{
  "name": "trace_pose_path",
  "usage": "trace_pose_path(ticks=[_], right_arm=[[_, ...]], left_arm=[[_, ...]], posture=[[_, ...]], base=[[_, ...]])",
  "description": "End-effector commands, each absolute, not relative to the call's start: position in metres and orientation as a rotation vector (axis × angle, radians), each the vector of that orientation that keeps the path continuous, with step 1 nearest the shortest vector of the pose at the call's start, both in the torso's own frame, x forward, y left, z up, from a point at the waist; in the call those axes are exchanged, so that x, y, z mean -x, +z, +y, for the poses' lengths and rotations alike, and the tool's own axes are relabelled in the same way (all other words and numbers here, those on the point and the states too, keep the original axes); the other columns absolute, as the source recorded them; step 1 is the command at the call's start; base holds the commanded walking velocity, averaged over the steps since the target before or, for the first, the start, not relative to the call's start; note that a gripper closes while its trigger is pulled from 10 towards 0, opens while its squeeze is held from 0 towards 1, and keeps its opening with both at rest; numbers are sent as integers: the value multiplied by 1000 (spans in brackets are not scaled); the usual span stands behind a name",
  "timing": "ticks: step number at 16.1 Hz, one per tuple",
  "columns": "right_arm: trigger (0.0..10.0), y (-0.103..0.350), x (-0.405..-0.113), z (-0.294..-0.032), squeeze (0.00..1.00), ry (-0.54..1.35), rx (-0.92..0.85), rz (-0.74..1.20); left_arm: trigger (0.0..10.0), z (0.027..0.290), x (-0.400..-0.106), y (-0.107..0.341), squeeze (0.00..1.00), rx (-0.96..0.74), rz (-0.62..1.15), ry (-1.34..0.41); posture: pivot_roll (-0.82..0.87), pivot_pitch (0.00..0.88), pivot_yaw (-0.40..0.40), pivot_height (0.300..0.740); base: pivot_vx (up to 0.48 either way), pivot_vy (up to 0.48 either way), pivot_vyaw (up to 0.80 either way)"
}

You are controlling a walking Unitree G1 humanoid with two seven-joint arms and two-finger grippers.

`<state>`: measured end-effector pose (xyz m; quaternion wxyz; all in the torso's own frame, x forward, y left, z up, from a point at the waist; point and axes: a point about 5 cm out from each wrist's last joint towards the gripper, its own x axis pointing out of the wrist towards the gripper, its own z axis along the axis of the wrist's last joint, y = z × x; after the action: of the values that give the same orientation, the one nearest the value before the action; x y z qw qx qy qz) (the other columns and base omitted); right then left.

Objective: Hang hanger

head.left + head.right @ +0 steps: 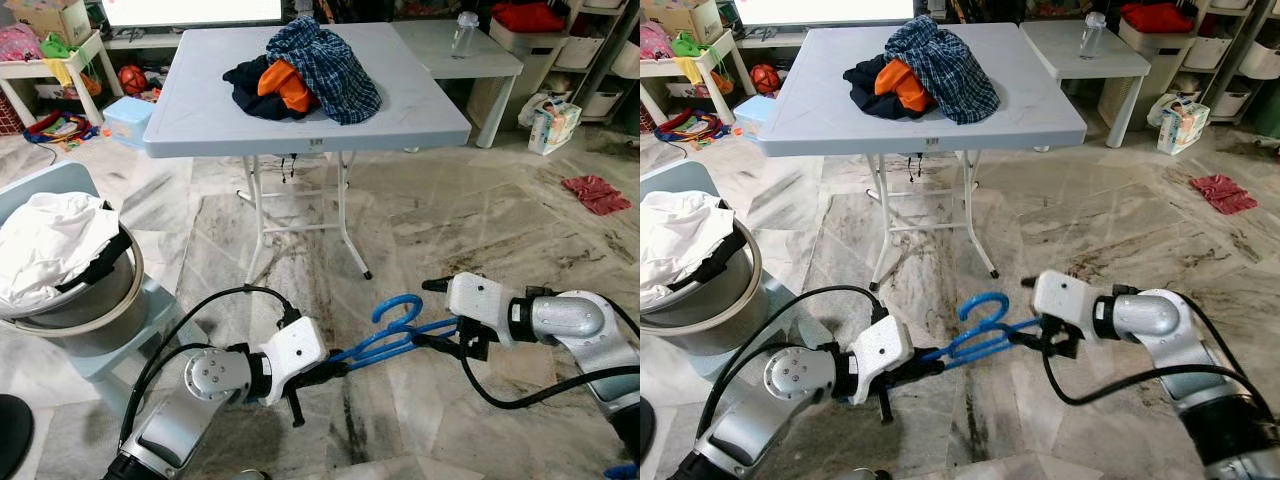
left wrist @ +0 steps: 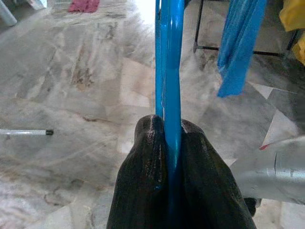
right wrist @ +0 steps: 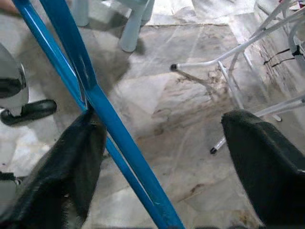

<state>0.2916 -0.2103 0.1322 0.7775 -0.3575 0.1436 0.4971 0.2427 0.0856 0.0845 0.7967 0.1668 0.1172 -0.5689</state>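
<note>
A blue plastic hanger (image 1: 395,335) hangs level a little above the marble floor, its hook (image 1: 398,308) pointing toward the table. My left gripper (image 1: 335,368) is shut on one end of it; in the left wrist view both black fingers (image 2: 143,162) clamp the blue bar (image 2: 170,71). My right gripper (image 1: 440,340) is at the other end and stands open. In the right wrist view the bar (image 3: 109,124) rests against one finger (image 3: 71,162), while the other finger (image 3: 267,162) is well apart from it.
A white folding table (image 1: 200,120) stands ahead with a pile of clothes (image 1: 305,75) on it. At left is a basket (image 1: 90,300) holding white cloth. A red cloth (image 1: 597,192) lies on the floor at right. Behind is a second table (image 1: 470,50).
</note>
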Motion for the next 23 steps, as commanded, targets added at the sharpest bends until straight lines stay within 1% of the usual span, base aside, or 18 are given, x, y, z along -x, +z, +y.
trace_pose_path(ticks=[1,4,5,6,7,10,12,18,23], right_arm=[[0,134,-289,-210,0,1111,792,320],[0,131,-282,-218,0,1184,861,415],[314,127,-278,-224,0,1219,896,479],[314,126,-277,-225,0,1225,901,489],[0,124,-277,-230,0,1232,940,517],[0,125,-278,-228,0,1246,949,524],[0,125,-279,-231,0,1245,988,540],[0,126,-281,-238,0,1230,1034,555],[0,125,-283,-235,0,1229,1029,545]], left_arm=[[10000,83,-244,90,0,-377,220,-1253],[10000,84,-242,88,0,-398,228,-1293],[10000,84,-239,87,0,-395,240,-1313],[10000,84,-239,86,0,-391,242,-1314],[10000,85,-238,87,0,-399,234,-1314],[10000,85,-238,86,0,-396,235,-1313],[10000,85,-238,86,0,-406,234,-1314],[10000,84,-237,81,0,-427,245,-1325],[10000,82,-237,82,0,-438,232,-1330]], posture=[[11,74,-1,740],[6,72,1,740],[8,71,-1,740],[8,71,-1,740],[11,71,-3,740],[13,69,-6,740],[15,68,-6,740],[9,68,-4,740],[8,69,-4,740]], base=[[0,0,0],[0,0,0],[0,0,0],[0,0,0],[0,0,0],[0,0,0],[0,0,0],[0,0,0],[0,0,0]])
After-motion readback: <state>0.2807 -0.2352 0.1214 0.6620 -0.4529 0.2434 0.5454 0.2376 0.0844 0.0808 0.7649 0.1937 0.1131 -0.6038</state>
